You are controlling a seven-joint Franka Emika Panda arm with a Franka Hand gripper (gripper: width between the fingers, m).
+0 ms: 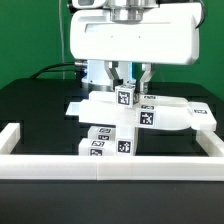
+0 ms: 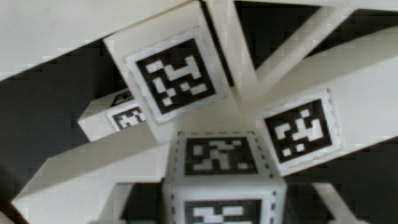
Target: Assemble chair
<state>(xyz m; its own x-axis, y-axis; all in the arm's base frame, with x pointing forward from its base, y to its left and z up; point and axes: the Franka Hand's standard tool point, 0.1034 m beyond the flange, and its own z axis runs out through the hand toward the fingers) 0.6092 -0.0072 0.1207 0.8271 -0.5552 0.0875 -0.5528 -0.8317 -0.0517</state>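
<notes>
Chair, tagged white parts part-joined on the black table just behind the border rail: gripper directly above, jaws apparently clamped on its topmost tagged cube, the bar's long axis running along the rail.

White boxy arm housing, grey wrist above — gripper with pale fingers, dark cable
</notes>
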